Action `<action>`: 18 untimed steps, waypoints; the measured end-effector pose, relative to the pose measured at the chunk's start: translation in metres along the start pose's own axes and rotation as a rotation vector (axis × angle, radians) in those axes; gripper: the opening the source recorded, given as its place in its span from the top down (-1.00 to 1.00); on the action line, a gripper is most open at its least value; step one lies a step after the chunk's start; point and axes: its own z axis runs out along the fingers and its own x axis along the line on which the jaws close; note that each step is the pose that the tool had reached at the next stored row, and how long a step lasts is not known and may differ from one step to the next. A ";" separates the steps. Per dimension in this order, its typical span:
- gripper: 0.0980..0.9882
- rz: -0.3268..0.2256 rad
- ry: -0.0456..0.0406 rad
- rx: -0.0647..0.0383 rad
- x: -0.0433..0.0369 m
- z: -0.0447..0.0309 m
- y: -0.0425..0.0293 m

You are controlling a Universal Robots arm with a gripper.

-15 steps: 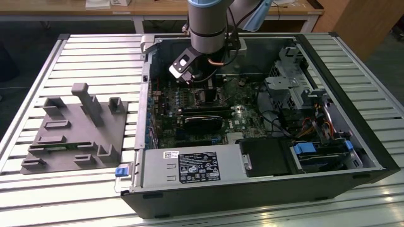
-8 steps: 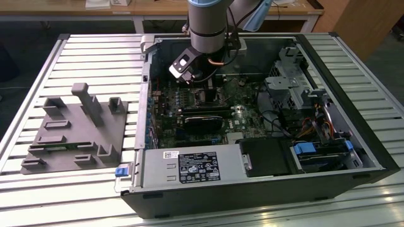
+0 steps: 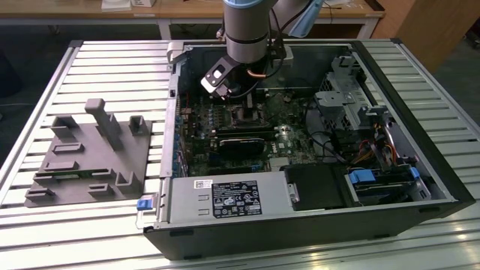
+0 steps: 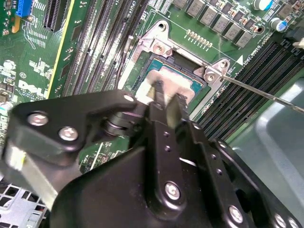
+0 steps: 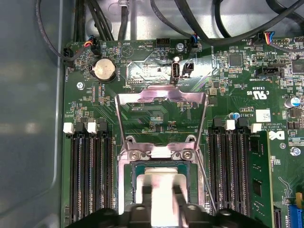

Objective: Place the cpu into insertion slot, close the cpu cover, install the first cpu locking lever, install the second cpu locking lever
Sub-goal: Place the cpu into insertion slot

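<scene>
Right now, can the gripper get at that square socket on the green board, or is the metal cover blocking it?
Probably yes. The cpu cover lies flipped open, away from the insertion slot, and the gripper sits right at the slot, over the cpu. Nothing appears to stand between them.

The gripper (image 4: 167,97) is matte black with silver screws. Beneath it the cpu (image 4: 173,80) is dull silver-grey, set in a green board (image 5: 142,61) finely lined with paler traces. Beyond the gripper the cover (image 5: 161,95) is bright silver. To either side of it run black memory slots (image 5: 90,175) with white clips. The table (image 3: 112,62) is pale grey, striped by slats.
</scene>
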 end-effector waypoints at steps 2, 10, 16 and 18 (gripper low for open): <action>0.81 0.000 -0.0001 0.000 0.0000 0.0000 0.0000; 0.98 0.000 0.0000 0.000 0.0000 -0.0001 0.0000; 0.98 0.000 0.0000 0.000 0.0001 -0.0030 0.0002; 0.98 0.000 -0.0001 0.000 0.0002 -0.0070 0.0006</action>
